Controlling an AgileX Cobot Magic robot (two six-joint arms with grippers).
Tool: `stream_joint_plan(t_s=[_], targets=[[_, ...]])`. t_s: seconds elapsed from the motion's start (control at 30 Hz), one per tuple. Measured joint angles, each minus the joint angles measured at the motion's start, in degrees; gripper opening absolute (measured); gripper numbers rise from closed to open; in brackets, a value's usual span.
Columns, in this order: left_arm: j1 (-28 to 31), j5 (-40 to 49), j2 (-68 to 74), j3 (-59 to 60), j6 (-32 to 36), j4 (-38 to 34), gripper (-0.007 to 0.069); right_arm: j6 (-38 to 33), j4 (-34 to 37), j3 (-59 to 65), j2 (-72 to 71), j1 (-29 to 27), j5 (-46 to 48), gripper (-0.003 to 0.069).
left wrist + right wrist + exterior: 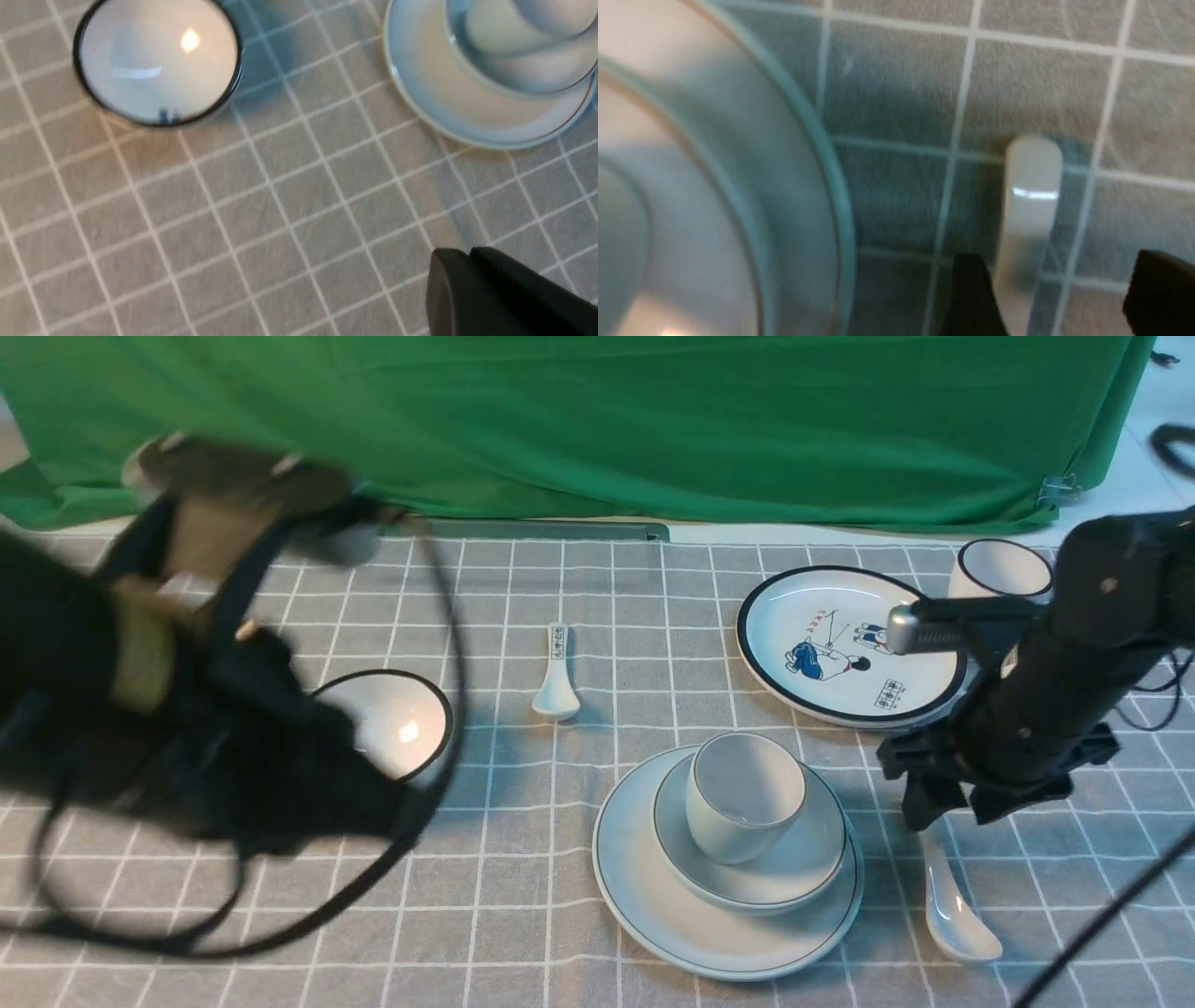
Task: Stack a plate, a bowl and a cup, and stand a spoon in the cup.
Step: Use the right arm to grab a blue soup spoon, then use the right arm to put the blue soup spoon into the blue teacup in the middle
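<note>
**A:** What is under the arms?

**B:** A grey tablecloth with a white grid covers the whole table. A green cloth hangs as a backdrop along its far edge.

**A:** And the right gripper?

**B:** It is low over the cloth with its jaws spread. The handle of the spoon lies between its fingers, closer to one finger than the other. Whether that finger touches the handle cannot be told. The spoon lies flat, with its scoop end out past the fingers on the robot's side.

**A:** Where is the stack?

**B:** Just beside that gripper, on the side toward the other arm. The plate sits on the cloth, the bowl rests in it, and the cup stands upright in the bowl.

**A:** What lies beyond the gripper?

**B:** A picture plate, with a black-rimmed cup at its far edge.

**A:** And the left gripper?

**B:** It is blurred in the front view, and its own camera catches only a dark tip. It is closed. A black-rimmed bowl sits close by it, and a small spoon lies farther off, between the two arms.
</note>
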Motion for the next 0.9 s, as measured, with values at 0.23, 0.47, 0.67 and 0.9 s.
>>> stream_joint_plan(t_s=[0.23,0.47,0.67,0.9], targets=[[0.0,0.06,-11.86,9.12,-3.62,1.42,0.0009,-2.07,-0.42,-1.97,5.25,0.22,-0.83,0.031],[0.0,0.06,-16.01,9.98,-5.79,4.64,0.0009,-4.54,0.51,-1.67,-2.5,0.34,0.88,0.0185],[0.0,-0.12,-16.32,10.0,-6.39,5.78,0.001,-4.59,0.97,4.91,-20.71,6.33,-19.35,0.0185],[0.0,-0.25,-16.32,10.04,-6.54,7.37,0.001,-2.98,1.36,21.23,-29.89,18.11,-59.89,0.0185]])
